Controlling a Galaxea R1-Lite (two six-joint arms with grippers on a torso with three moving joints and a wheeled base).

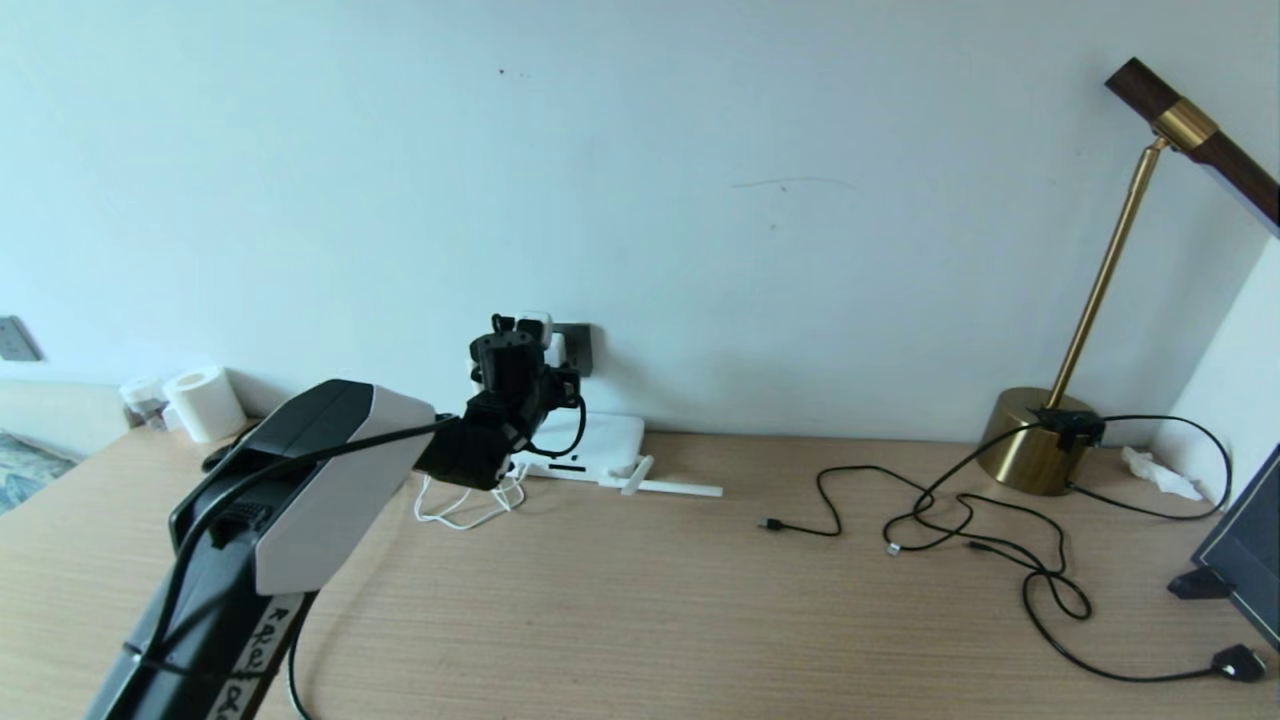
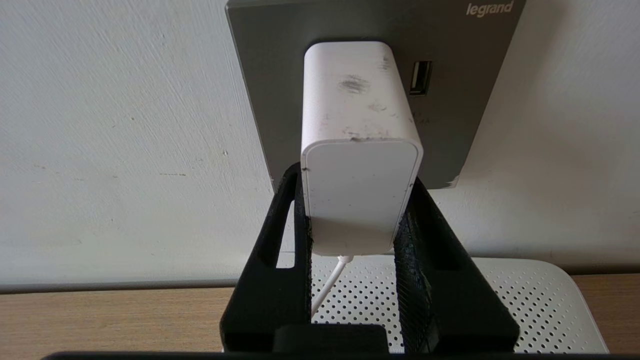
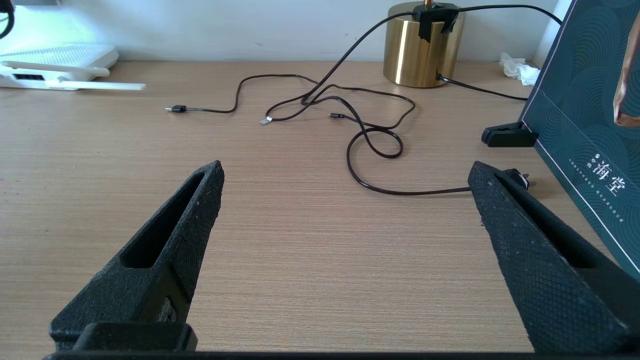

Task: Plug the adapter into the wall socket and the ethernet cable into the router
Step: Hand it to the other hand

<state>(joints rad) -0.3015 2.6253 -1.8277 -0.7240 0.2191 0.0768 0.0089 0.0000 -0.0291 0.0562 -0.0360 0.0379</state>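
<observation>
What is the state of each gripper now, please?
Left gripper: closed on the adapter, which sits against the wall socket.
Right gripper: open, holding nothing, above the table.

The left gripper (image 2: 352,210) grips the adapter (image 2: 357,145) by its two sides, one black finger (image 2: 280,240) pressed against each flank near the rear end. The adapter's front end sits against the dark grey wall socket (image 2: 265,75), beside the plate's USB port (image 2: 420,77). A thin white cord (image 2: 327,287) drops from the adapter's underside. Below lies the router (image 2: 525,295), its white top perforated, on the wooden table (image 2: 110,320) against the white wall (image 2: 115,140).
</observation>
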